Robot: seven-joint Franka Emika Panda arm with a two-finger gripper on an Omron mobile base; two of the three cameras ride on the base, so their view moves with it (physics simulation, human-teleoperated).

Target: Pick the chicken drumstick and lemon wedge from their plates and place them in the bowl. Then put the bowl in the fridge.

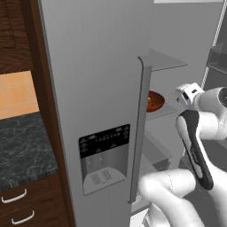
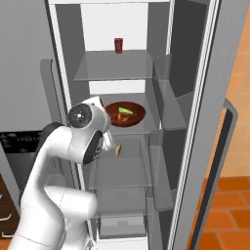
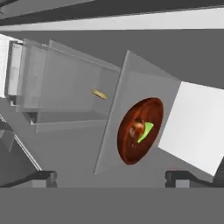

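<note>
Bowl (image 2: 125, 114) sits on the fridge's (image 1: 93, 88) middle glass shelf (image 2: 146, 128), toward its front edge, with the lemon wedge (image 2: 125, 112) and chicken drumstick (image 3: 137, 127) inside. One shelf down, a small tan item (image 2: 118, 150). On the top shelf, near its back edge, a red can (image 2: 118, 45). My gripper (image 3: 111, 178) has jaws spread wide, holding nothing, apart from the bowl.
</note>
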